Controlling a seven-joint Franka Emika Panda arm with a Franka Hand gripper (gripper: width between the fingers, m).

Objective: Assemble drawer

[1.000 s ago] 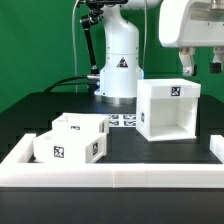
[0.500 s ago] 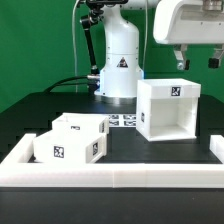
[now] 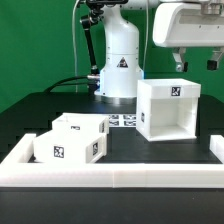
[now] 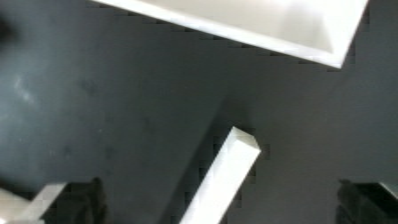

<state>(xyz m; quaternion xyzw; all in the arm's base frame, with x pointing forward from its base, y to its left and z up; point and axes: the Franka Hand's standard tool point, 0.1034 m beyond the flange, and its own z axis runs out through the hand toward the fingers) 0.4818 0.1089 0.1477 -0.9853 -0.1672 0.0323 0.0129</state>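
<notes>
You are seeing the pincer (image 3: 196,66) hanging high over the black worktop (image 3: 30,112), in front of the housing (image 3: 168,112) and clear of it. Its fingers (image 3: 180,66) are standing wide apart and gripping nothing. The wrist view is agreeing: the dark fingertips (image 4: 63,200) are sitting at opposite sides of the picture, with only worktop and a narrow white strip (image 4: 222,180), which I cannot identify, between them. A white corner (image 4: 267,25) is also showing there, though which part it belongs to I cannot tell. The housing is resting upright on the exterior view's right, its open face turned toward that camera and a square tag on its upper front edge. The two trays are sitting well apart from it on the exterior view's left, the front tray (image 3: 70,148) just in front of the rear tray (image 3: 85,124), both showing tags. The marker board (image 3: 122,121) is lying flat between the trays and the housing, in front of the arm's base (image 3: 120,65). A low white wall (image 3: 110,176) is edging the worktop nearest the camera.
</notes>
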